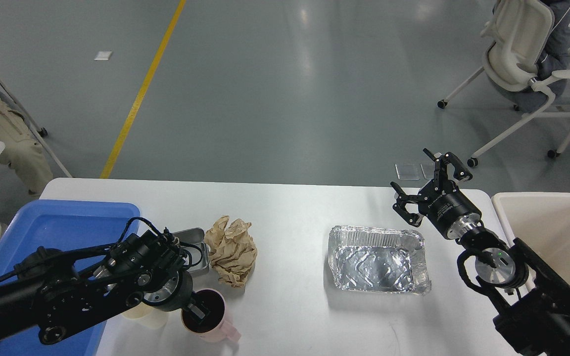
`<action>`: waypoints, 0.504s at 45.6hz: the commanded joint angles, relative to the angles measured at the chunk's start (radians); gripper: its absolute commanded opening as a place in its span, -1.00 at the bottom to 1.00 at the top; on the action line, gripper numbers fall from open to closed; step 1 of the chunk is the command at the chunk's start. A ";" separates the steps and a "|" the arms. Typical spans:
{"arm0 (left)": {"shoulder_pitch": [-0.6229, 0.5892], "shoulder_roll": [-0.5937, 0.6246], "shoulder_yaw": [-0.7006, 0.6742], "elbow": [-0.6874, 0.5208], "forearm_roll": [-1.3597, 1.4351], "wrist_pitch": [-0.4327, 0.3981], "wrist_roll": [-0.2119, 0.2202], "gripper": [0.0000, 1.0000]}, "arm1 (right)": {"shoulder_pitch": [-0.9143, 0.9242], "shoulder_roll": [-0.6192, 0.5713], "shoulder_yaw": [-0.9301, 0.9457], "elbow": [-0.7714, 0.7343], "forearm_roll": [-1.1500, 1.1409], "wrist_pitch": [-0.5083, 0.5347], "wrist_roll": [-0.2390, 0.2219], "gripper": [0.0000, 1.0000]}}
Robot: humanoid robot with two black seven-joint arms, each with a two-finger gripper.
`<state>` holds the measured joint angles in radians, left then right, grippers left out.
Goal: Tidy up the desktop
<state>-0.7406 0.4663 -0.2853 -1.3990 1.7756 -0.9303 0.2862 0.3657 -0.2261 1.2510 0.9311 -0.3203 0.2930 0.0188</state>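
The white desktop [290, 207] spans the view. On it lie a crumpled brown paper [233, 247], an empty foil tray [374, 231], a small metal tin [197, 236] and a pink mug [218, 331]. My left gripper [198, 310] reaches down at the mug's rim with one finger inside the mug. The other finger is hidden, so I cannot tell its grip. My right gripper [421, 184] is open and empty, held above the far right of the desktop, just beyond the foil tray.
A blue plastic tray [62, 222] sits at the left end under my left arm. A cream cup [146, 316] stands beside the mug. A cream bin [500, 207] stands past the right end. Chairs and people are on the floor beyond.
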 commanded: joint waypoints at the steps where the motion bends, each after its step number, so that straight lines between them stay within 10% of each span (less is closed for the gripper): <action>1: -0.016 0.018 -0.009 -0.009 -0.007 -0.005 -0.002 -1.00 | 0.002 -0.001 -0.001 -0.003 0.000 0.000 0.000 1.00; 23: -0.172 -0.006 -0.276 -0.107 -0.131 -0.030 0.001 -1.00 | 0.018 -0.001 -0.008 -0.009 0.000 -0.003 0.000 1.00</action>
<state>-0.8695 0.4534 -0.4927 -1.4657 1.6982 -0.9590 0.2858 0.3764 -0.2256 1.2469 0.9232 -0.3208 0.2914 0.0188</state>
